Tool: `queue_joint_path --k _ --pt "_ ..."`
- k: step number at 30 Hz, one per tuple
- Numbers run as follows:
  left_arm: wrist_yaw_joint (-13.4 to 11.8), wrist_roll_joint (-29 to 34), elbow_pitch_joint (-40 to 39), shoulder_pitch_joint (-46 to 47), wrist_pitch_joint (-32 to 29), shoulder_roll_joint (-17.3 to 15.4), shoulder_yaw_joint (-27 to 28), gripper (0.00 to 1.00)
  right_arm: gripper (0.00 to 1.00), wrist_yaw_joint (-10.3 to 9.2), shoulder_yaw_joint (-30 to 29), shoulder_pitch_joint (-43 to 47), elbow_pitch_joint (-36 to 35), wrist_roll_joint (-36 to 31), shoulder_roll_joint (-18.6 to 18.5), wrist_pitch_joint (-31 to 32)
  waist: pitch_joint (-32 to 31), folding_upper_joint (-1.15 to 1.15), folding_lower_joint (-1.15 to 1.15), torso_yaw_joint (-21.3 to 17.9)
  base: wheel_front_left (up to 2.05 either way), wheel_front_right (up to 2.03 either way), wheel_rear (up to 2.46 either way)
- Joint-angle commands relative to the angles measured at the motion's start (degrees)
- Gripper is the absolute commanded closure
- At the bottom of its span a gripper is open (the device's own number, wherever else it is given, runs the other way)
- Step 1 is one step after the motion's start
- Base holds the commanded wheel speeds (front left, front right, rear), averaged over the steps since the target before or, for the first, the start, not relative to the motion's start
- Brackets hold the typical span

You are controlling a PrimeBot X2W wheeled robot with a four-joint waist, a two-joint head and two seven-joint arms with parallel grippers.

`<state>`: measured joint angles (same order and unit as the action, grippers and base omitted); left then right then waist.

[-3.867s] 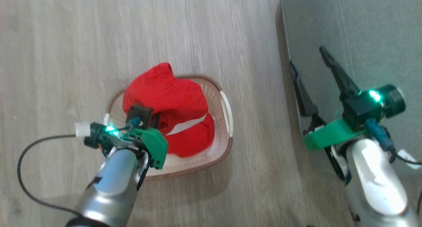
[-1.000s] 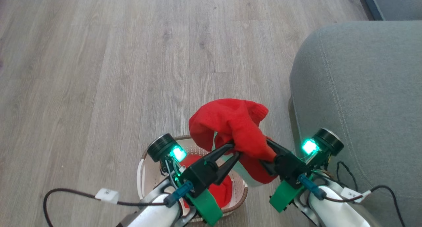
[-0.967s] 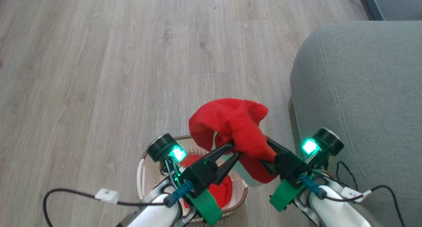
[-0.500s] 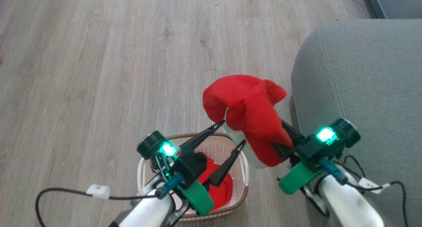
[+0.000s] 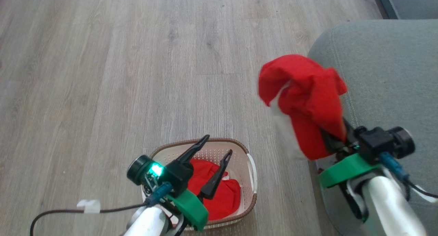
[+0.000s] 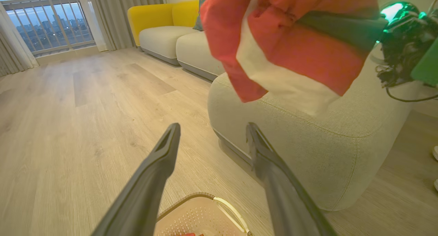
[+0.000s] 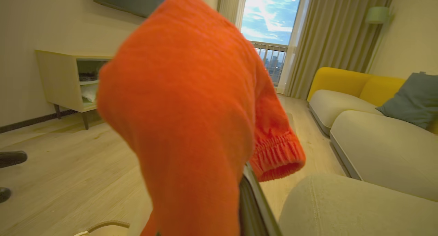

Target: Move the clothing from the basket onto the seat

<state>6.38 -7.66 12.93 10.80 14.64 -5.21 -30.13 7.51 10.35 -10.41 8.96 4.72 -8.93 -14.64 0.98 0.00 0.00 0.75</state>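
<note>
My right gripper (image 5: 337,135) is shut on a bright red piece of clothing (image 5: 304,92) with a white strip, held in the air at the left edge of the grey-green seat (image 5: 386,68). The cloth drapes over the fingers and partly hides them. In the right wrist view the clothing (image 7: 191,109) covers all but one dark finger (image 7: 255,208). My left gripper (image 5: 217,145) stands open and empty above the cream basket (image 5: 254,195), where more red clothing (image 5: 219,195) lies. The left wrist view has the open left gripper (image 6: 212,129), the hanging clothing (image 6: 291,47) and the seat (image 6: 308,153).
Pale wooden floor (image 5: 119,75) spreads to the left and ahead. A yellow and cream sofa (image 6: 164,27) stands further back by a window. A low sideboard (image 7: 65,78) is against the wall. A black cable (image 5: 61,212) trails from my left arm.
My left gripper opened, let go of the red clothing and drew back over the basket. My right gripper carried the clothing up and to the right, to the seat's edge.
</note>
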Motion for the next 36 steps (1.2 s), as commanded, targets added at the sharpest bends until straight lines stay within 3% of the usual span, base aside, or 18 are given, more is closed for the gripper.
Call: queue_joint_path --k 1,11,27,36 --pt "-0.08 -0.28 -1.52 1.27 0.36 0.58 2.42 0.00 1.00 -0.02 -0.03 -0.86 -2.22 0.35 0.16 -0.36 -0.03 0.00 0.00 -0.05 0.00 0.00 0.00" --pt "0.79 0.64 -0.58 -2.44 0.36 1.40 2.62 0.00 1.00 -0.02 -5.11 2.60 -0.54 0.49 0.45 -0.36 -0.16 0.00 0.00 -0.07 0.00 0.00 0.00" --pt "1.10 1.21 -0.83 -4.14 0.36 1.55 -0.80 0.00 1.00 -0.02 -5.74 3.14 1.10 -0.67 1.06 -0.36 0.34 0.00 0.00 -1.01 0.00 0.00 0.00" --pt "1.10 1.26 -1.78 -3.95 0.36 1.60 -0.46 0.00 1.00 -0.02 -7.15 2.07 -0.71 -1.46 0.21 -0.36 1.67 0.00 0.00 -5.35 0.00 0.00 0.00"
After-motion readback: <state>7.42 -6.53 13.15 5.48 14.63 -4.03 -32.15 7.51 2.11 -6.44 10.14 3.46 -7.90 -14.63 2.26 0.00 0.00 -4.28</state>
